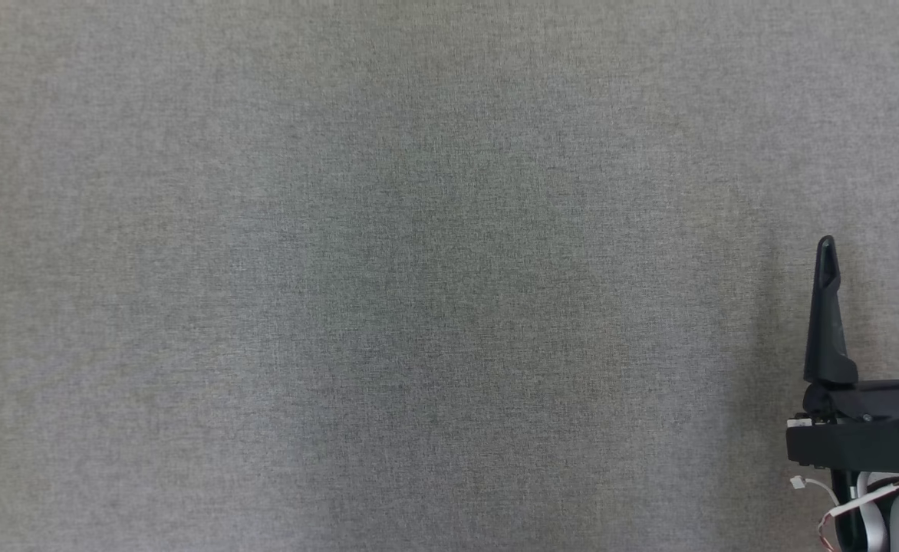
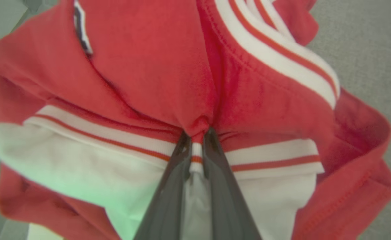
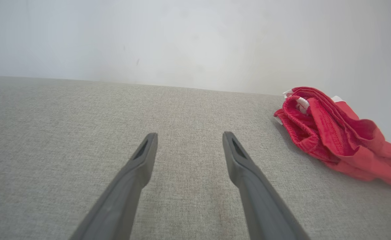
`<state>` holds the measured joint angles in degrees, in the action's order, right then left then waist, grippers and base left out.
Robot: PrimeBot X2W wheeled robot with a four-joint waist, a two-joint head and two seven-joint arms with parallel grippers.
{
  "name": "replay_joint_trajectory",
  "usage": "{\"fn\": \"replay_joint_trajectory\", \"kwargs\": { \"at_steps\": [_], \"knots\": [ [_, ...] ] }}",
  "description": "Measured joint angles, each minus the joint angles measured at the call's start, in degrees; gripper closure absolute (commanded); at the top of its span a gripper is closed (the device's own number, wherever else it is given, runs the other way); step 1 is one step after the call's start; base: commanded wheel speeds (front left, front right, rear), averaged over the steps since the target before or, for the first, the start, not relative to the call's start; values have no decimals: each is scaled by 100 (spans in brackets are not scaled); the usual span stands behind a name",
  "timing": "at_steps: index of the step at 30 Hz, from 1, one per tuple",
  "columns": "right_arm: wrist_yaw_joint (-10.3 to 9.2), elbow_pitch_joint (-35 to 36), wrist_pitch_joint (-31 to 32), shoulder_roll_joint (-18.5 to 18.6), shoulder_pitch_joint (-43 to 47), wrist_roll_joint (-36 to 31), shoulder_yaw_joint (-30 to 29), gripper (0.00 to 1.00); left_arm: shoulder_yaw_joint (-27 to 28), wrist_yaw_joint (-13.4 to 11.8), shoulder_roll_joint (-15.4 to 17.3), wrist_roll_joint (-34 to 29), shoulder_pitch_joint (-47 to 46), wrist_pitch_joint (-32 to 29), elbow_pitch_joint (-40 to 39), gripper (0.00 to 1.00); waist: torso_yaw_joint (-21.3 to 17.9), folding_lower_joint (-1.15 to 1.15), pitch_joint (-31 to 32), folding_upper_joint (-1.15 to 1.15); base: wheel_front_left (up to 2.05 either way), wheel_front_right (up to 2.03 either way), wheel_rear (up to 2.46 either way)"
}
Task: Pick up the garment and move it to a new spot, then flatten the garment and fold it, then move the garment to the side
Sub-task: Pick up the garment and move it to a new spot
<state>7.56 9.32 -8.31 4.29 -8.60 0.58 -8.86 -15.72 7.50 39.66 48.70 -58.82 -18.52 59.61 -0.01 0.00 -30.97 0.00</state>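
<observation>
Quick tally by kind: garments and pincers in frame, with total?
Garments: 2, the red garment with white stripes and another red garment off to the right
Pincers: 2, the left pincer shut on the fabric, the right pincer open
Total: 4

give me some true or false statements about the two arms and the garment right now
1. The left gripper is shut on the red garment. True.
2. The right gripper holds a corner of the garment. False: its fingers stand apart over the grey surface, holding nothing.
3. The garment is plain, without stripes. False: it has white stripes.
4. In the head view the garment shows at the far left edge. True.
</observation>
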Motion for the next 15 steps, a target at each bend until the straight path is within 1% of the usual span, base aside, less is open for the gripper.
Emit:
{"fn": "replay_joint_trajectory", "kwargs": {
  "at_steps": [3, 8, 12, 15],
  "knots": [
    [0, -102, -54, -15, -24, 23, 35, 0, -114, 2, 57, -83, -18, 472, -21, 100, 19, 0, 94, 0, 0, 0, 0],
    [0, -372, -182, -46, -57, 102, 116, 0, -281, 2, 292, -512, -423, 1616, -56, 100, 63, 0, 332, 0, 0, 0, 0],
    [0, -677, -309, -76, -53, 209, 170, 0, -441, -54, 296, -867, -809, 2404, -155, 100, 105, 0, 584, 0, 0, 0, 0],
    [0, -911, -411, -92, -51, 283, 183, 0, -597, -64, 242, -1100, -1126, 2708, -347, 100, 129, 0, 809, 0, 0, 0, 0]
  ]
}}
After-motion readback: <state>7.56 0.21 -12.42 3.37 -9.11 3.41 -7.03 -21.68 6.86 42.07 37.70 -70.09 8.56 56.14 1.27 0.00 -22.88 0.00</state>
